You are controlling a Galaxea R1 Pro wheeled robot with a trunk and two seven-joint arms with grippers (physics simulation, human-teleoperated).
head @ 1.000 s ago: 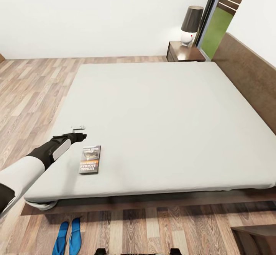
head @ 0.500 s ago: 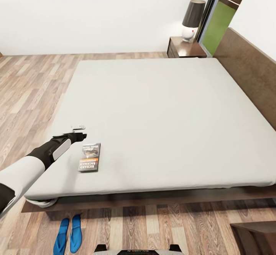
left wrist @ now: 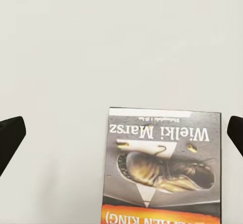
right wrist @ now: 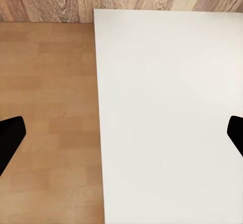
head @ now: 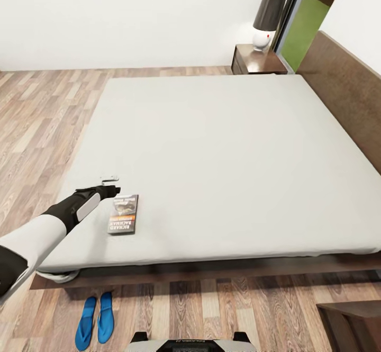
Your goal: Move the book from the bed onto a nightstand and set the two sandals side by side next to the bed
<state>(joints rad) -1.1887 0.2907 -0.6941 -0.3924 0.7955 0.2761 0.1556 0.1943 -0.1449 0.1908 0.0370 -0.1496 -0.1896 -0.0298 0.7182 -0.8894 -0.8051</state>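
The book (head: 123, 214) lies flat on the bed (head: 222, 151) near its front left corner, dark cover with an orange band. My left gripper (head: 110, 184) hovers just left of and behind the book, open. In the left wrist view the book (left wrist: 164, 168) lies on the pale mattress between the two spread dark fingertips (left wrist: 10, 140). The two sandals (head: 95, 314), bright blue, lie side by side on the floor in front of the bed's left corner. A nightstand (head: 259, 60) stands at the far right by the headboard. My right gripper (right wrist: 123, 135) is open over a tan and white surface.
A lamp (head: 267, 18) with a dark shade occupies the nightstand top. A dark wooden piece of furniture (head: 352, 323) sits at the front right on the floor. Wood-plank floor (head: 42, 114) runs along the bed's left side. The brown headboard (head: 349, 92) bounds the right.
The whole picture has shifted a little as the camera moved. The left gripper stays open beside the book, perhaps slightly nearer to it. The book and the sandals have not moved.
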